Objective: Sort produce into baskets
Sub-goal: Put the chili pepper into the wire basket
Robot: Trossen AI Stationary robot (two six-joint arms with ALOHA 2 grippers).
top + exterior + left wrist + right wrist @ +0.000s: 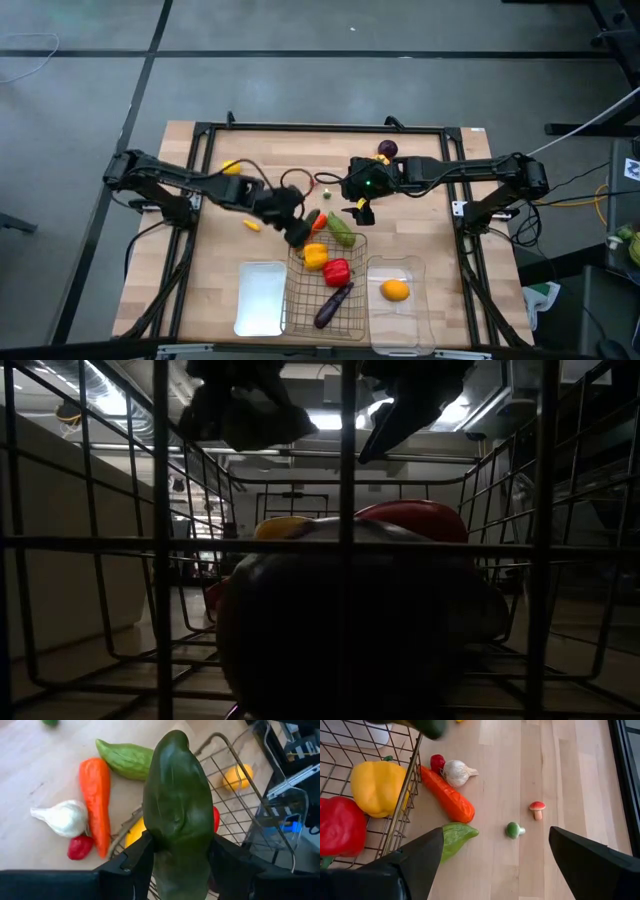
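My left gripper [296, 233] is shut on a dark green cucumber [177, 805] at the far left corner of the wire-mesh basket [300, 300]. The basket holds a yellow pepper [315, 256], a red pepper [337, 271] and a purple eggplant [333, 305]. The flat white tray [260, 298] lies to its left. The clear bin [412, 268] to its right holds an orange fruit [396, 290]. My right gripper [495, 865] is open and empty above the table beyond the basket. Below it lie a carrot [448, 796], a garlic [456, 771] and a light green cucumber [456, 836]. My left gripper pinches the dark green cucumber's lower part [170, 851] between its two fingers [139, 862], which sit on its two opposite sides. The cucumber juts out sideways, across the fingers. It is lifted clear above the basket's far left corner.
On the table beyond the basket lie a small red piece [437, 762], a green mushroom [513, 829] and a red mushroom [537, 809]. A purple piece [387, 149] lies at the far edge. Two yellow pieces [231, 167] [251, 225] lie on the left.
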